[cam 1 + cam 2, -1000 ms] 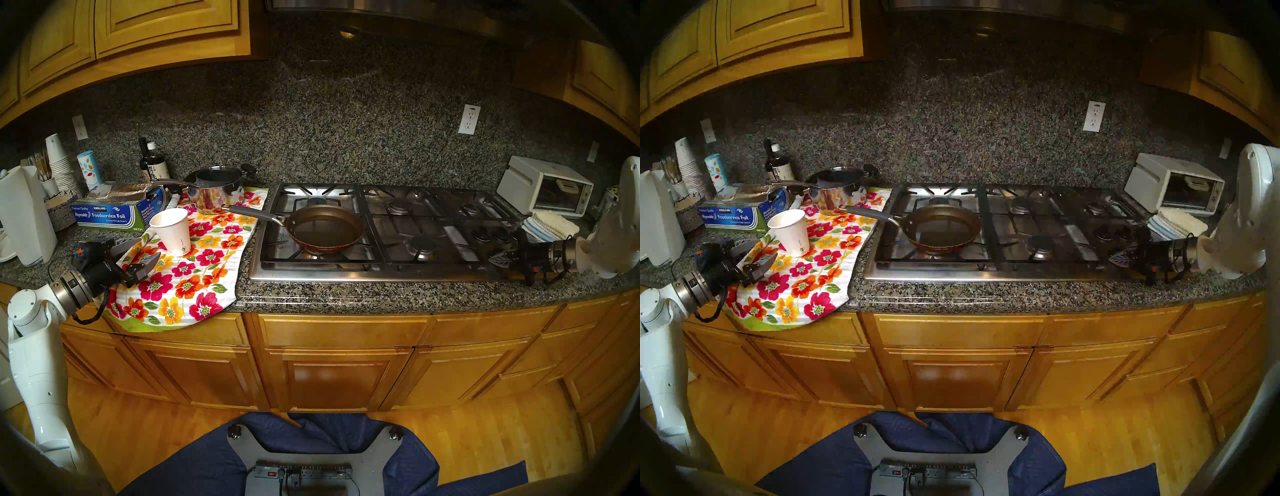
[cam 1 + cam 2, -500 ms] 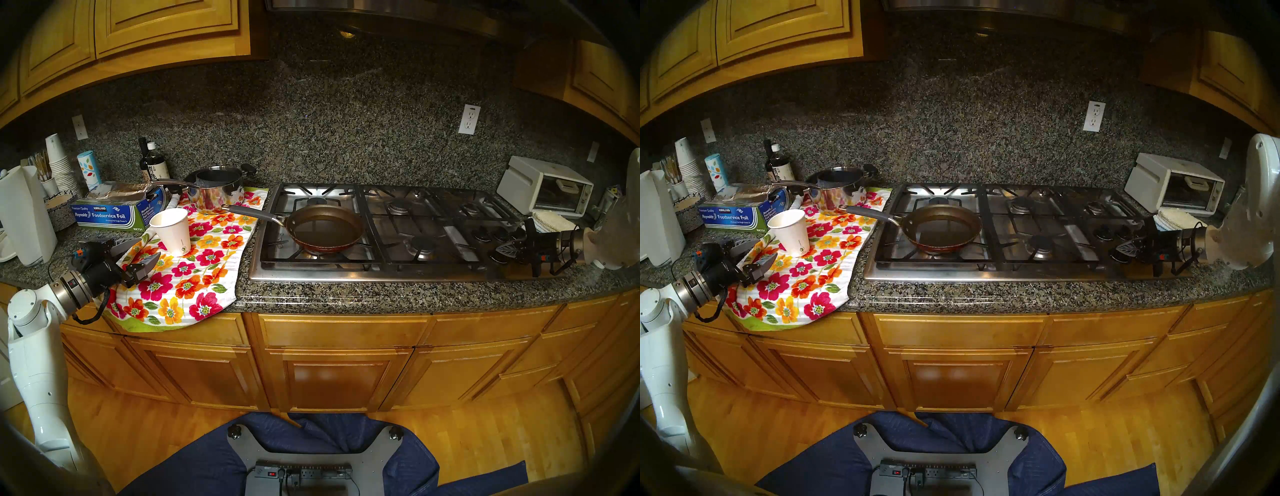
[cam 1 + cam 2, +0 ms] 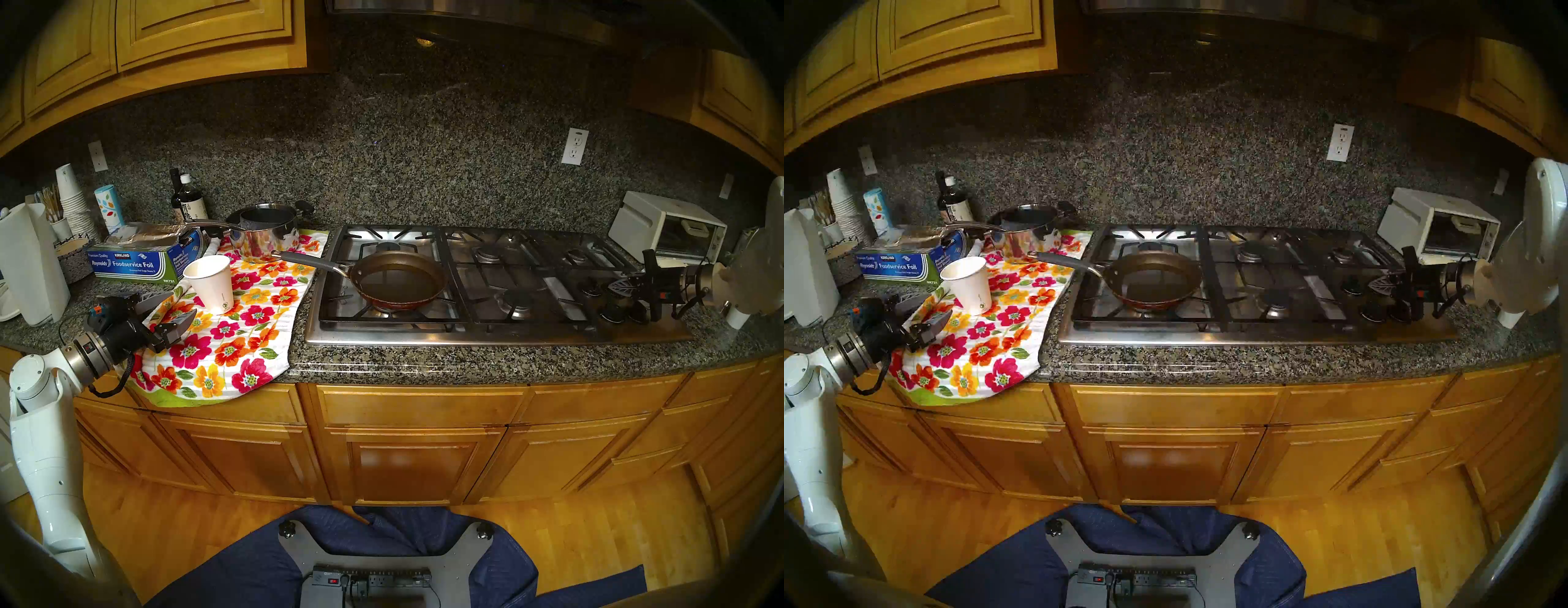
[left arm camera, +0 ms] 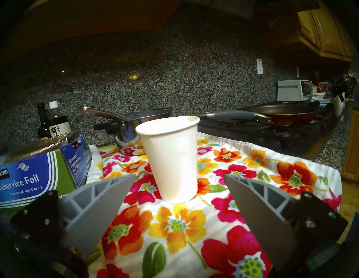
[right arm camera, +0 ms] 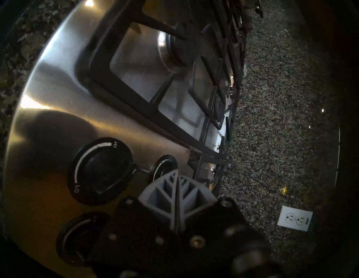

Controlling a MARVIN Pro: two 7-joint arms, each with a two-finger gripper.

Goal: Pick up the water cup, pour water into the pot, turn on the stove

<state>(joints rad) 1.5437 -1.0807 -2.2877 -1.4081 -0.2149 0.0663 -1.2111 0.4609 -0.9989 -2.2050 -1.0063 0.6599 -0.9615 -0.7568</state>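
The water cup (image 3: 211,282) (image 3: 968,284) (image 4: 171,161), white paper with a small green logo, stands upright on a floral towel left of the stove. My left gripper (image 3: 182,303) (image 3: 939,305) (image 4: 180,175) is open, just short of the cup on its front-left, touching nothing. The pot (image 3: 399,280) (image 3: 1153,280) (image 4: 281,112), a brown frying pan, sits on the front-left burner of the stove (image 3: 424,337) (image 3: 1166,335) (image 5: 58,93). My right gripper (image 3: 609,286) (image 3: 1371,283) (image 5: 177,172) is shut and empty, above the black knobs (image 3: 613,314) (image 5: 101,170) at the stove's right end.
On the floral towel (image 3: 237,339) a steel saucepan (image 3: 265,231) stands behind the cup, and a foil box (image 3: 135,261) lies to its left. A paper towel roll (image 3: 29,263) is further left. A toaster oven (image 3: 666,227) and a plain white cup (image 3: 737,317) are at the right.
My right arm has swung from the stove's front-right corner toward the back, still shut, now over the knobs. The plain cup at the right is uncovered. Left arm and water cup are unmoved.
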